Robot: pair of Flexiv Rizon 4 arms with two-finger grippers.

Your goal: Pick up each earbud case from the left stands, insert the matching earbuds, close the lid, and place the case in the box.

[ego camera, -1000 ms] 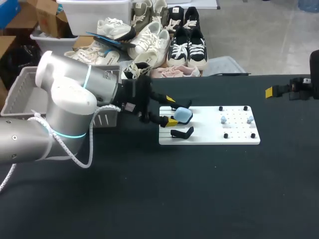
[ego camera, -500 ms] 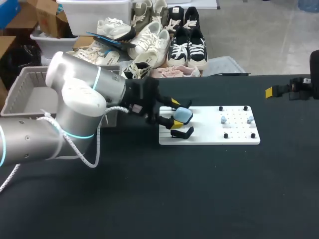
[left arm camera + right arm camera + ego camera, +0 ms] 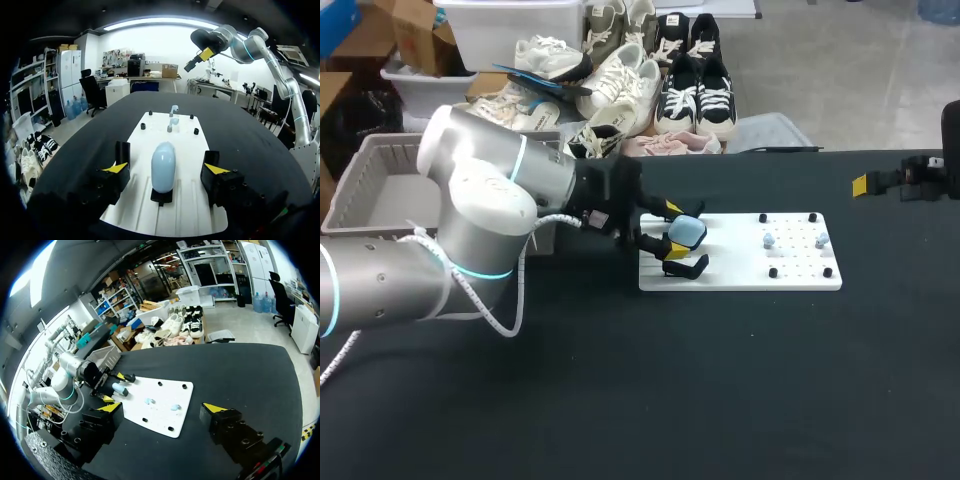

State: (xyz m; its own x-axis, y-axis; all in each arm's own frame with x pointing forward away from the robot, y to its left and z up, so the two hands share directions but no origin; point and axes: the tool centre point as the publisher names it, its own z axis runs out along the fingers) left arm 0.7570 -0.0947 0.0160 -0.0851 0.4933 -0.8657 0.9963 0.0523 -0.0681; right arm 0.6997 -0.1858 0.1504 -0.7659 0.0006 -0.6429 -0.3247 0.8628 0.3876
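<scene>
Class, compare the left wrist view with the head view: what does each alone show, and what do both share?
Left wrist only: the left gripper open, clear of the light blue case on both sides, and the black stand under it. Head only: the grey basket beside the left arm. Both: case, white board, earbuds.

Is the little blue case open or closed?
Closed. The blue case is one smooth rounded shape with no lid lifted, standing upright on its black stand.
</scene>
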